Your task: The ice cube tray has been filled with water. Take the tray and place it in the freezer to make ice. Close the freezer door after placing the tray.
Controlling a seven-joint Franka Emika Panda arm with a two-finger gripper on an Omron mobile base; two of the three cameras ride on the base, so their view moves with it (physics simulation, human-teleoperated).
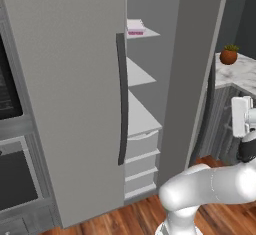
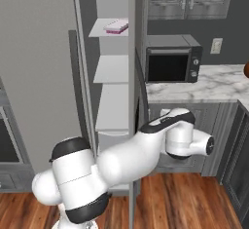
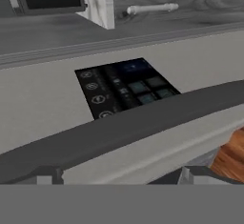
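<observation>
The big grey freezer (image 1: 70, 79) stands with one door (image 2: 137, 101) swung open, and the jaws sit right up against the outside of that open door, spread wide apart with nothing between them. In the hand view the door's long dark handle (image 3: 119, 130) runs across just past the two finger tips (image 3: 45, 175), and the black panel (image 3: 126, 87) lies a little farther beyond it. The small pink tray (image 2: 116, 26) lies flat on a high white shelf (image 2: 108, 28) inside the freezer, well away from the gripper (image 3: 119, 178) and on the other side of the open door.
</observation>
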